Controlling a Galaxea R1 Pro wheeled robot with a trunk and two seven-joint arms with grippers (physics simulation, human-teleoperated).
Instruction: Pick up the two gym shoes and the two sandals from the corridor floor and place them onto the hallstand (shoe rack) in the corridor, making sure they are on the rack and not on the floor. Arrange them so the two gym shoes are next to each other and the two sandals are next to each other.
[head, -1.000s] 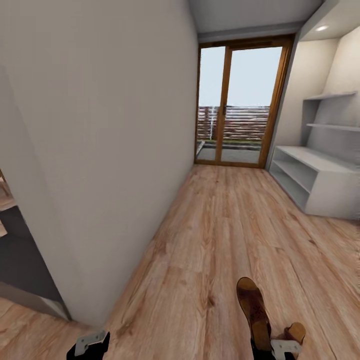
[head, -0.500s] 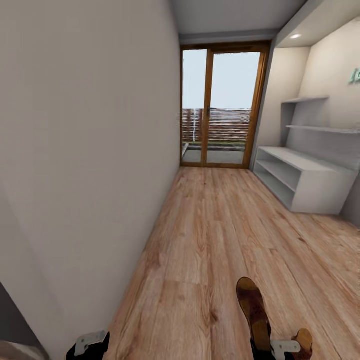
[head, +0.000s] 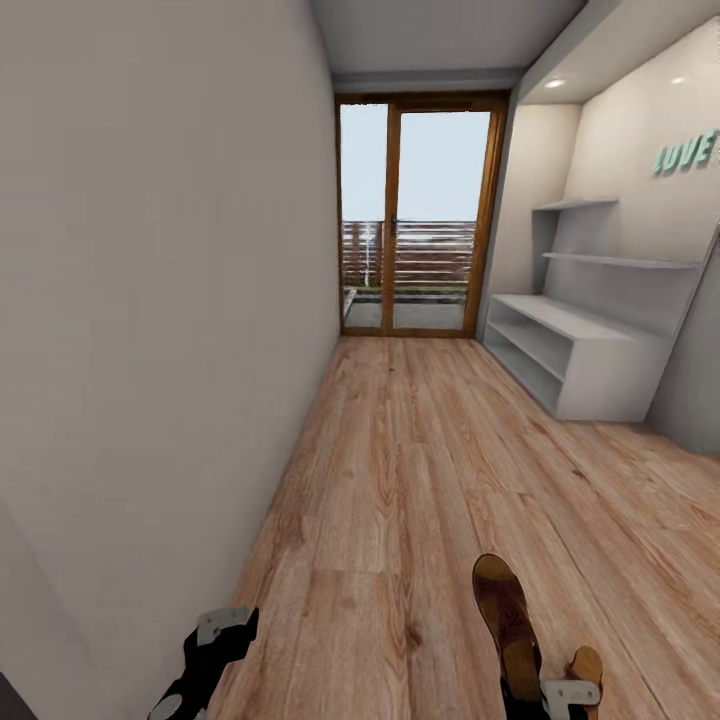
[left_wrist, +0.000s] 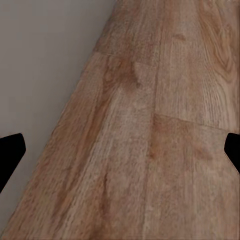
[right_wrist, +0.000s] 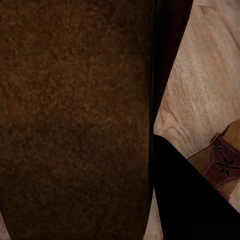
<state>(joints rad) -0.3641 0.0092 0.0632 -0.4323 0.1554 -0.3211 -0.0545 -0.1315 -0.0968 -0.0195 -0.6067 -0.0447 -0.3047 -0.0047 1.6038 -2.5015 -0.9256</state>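
Swung rightward, bringing the wide pale grey hallstand (head: 575, 365) fuller into view. Right gripper (head: 545, 700) pinching a dark brown leather sandal (head: 508, 625), carried toward the hallstand for shelving. Left gripper (head: 205, 660) spread, empty, over wood-plank floor (head: 420, 480).

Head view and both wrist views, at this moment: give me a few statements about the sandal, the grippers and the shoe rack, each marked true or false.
1. The right gripper holds a dark brown leather sandal with a tan footbed. True.
2. The left gripper carries a cream-white sneaker. False: its fingers are apart over bare light brown wood-plank floor, nothing between them.
3. The pale grey shoe rack with two open lower shelves stands ahead on the right side of the corridor. True.
4. Shoes already sit on top of the rack's bench. False: no shoes show on it.
5. The corridor ends at a wood-framed glass door. True.
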